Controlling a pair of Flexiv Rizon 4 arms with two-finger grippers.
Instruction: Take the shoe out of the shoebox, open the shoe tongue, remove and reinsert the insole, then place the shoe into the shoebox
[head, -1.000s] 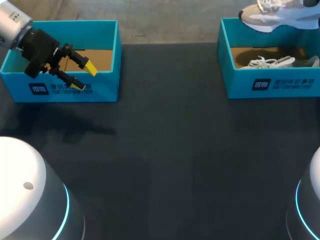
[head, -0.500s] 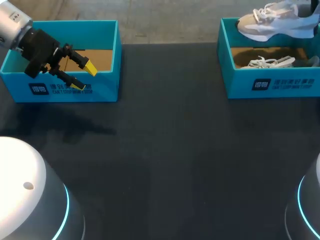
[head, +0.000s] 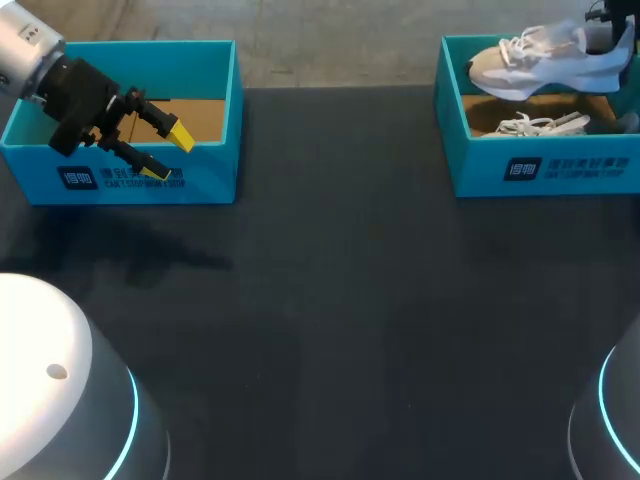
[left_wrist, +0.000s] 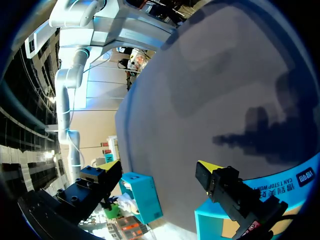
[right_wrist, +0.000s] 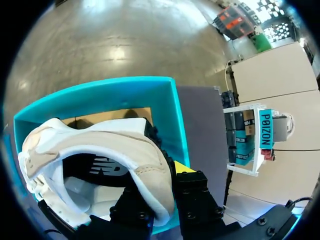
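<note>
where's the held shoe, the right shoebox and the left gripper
held shoe (head: 545, 68): head view, on its pale side.
right shoebox (head: 560, 170): head view, on its front wall.
left gripper (head: 167, 153): head view, midway between its yellow tips.

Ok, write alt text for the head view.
The right gripper holds a white sneaker by its heel above the right teal shoebox, where a second shoe lies. The left gripper hangs open over the front wall of the left teal shoebox, on the black table.

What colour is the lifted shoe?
The shoe is white with beige panels, clearest in the right wrist view.
</note>
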